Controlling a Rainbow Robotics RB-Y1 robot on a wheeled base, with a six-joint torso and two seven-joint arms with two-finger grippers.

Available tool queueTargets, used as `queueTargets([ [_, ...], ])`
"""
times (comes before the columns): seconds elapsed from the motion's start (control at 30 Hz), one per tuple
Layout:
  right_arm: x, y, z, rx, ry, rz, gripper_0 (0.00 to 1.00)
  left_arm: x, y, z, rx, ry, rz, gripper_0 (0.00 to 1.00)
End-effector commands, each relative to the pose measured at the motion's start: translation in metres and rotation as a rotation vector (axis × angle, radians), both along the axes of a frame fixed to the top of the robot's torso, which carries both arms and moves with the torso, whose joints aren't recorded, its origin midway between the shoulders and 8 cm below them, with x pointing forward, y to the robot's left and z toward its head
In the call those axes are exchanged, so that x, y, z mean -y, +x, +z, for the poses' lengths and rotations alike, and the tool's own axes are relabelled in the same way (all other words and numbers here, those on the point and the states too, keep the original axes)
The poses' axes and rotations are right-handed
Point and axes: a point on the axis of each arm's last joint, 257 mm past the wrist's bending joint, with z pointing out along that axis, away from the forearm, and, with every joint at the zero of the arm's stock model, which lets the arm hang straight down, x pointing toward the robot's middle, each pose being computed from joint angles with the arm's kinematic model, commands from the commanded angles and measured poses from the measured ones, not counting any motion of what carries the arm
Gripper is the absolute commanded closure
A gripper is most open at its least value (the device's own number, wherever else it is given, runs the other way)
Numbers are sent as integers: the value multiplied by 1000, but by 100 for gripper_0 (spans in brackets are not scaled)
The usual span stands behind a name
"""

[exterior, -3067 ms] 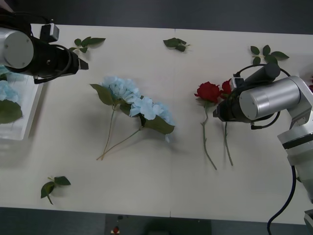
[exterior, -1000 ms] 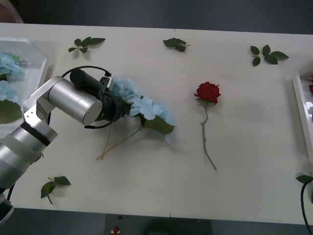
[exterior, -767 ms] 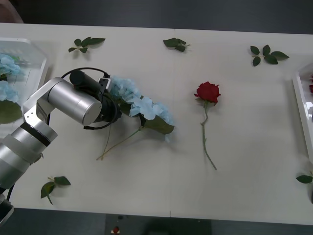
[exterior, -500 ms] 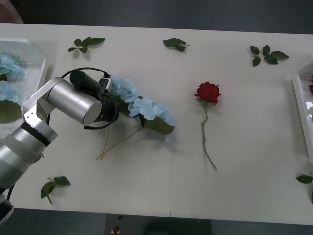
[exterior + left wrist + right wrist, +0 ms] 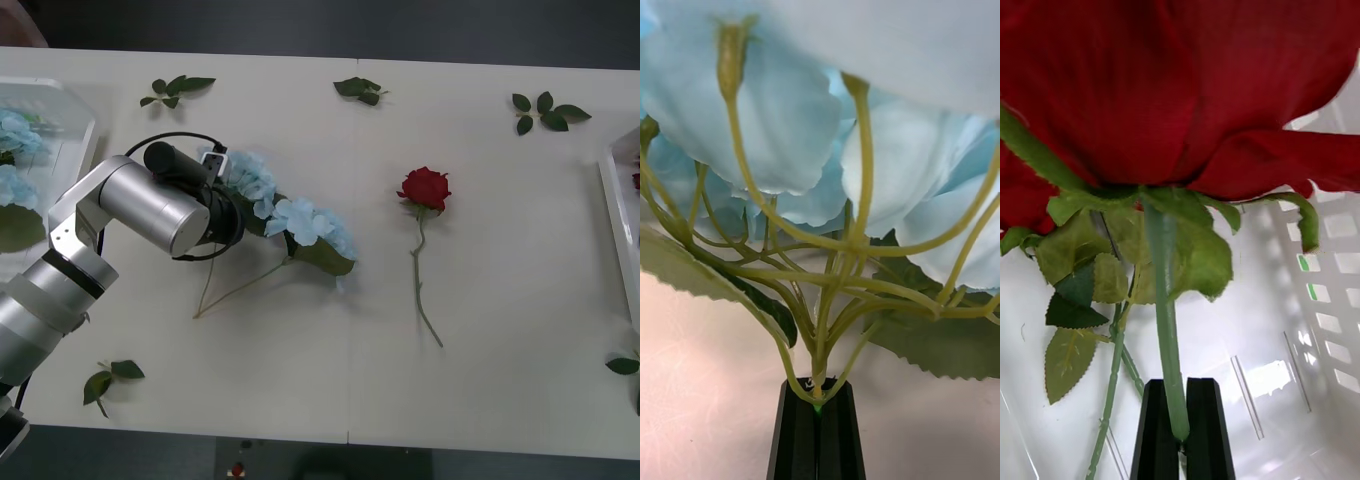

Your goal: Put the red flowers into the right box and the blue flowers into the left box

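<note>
Our left gripper [image 5: 817, 409] pinches a blue flower [image 5: 248, 180] mid-tabletop, our right gripper [image 5: 1178, 431] clamps a red rose [image 5: 1172, 90] over the right box [image 5: 615, 215]; one rose [image 5: 425, 188] and another blue cluster [image 5: 305, 222] remain.

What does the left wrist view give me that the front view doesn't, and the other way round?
Left wrist view: the left gripper shut on a blue flower's stem, just below where it branches. Front view: one red rose lying mid-table, the left box with blue flowers inside, the right box rim, and loose leaf sprigs. Both show the pale blue flower head at the left arm.
</note>
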Motion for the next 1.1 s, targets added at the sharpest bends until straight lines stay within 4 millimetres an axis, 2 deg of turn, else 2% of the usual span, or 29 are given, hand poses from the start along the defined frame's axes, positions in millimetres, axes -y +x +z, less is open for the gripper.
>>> queueTargets([
  [0.03,10,14,46,55,-71,39,76,9,14,59,66,-26,-5,100],
  [0.07,9,15,46,52,-72,42,62,6,13,65,66,-27,0,100],
  [0.1,8,17,48,56,-73,46,38,1,12,75,70,-22,5,100],
  [0.13,7,18,49,56,-73,49,26,-2,11,80,71,-21,9,100],
  [0.17,5,19,49,57,-72,53,17,-7,10,88,73,-15,12,100],
  [0.27,-2,21,50,44,-57,67,6,-18,8,106,88,2,18,100],
  [0.43,-23,22,58,6,-9,92,0,-40,8,132,126,38,28,100],
  [0.6,-48,18,70,-30,14,129,0,-69,5,158,149,75,55,100],
  [0.7,-68,17,77,-41,24,160,0,-93,-3,174,131,74,83,100],
  [0.73,-78,17,77,-46,33,172,0,-109,-8,182,118,76,100,100],
  [0.87,-102,17,81,-39,69,187,0,-147,-21,197,80,91,135,100],
  [0.9,-102,17,81,-39,69,187,0,-147,-21,197,80,91,135,100],
  [0.97,-125,18,82,-31,111,188,0,-178,-32,208,64,107,165,100],
  [1.1,-158,18,81,-45,142,206,0,-220,-46,224,63,101,217,100],
])
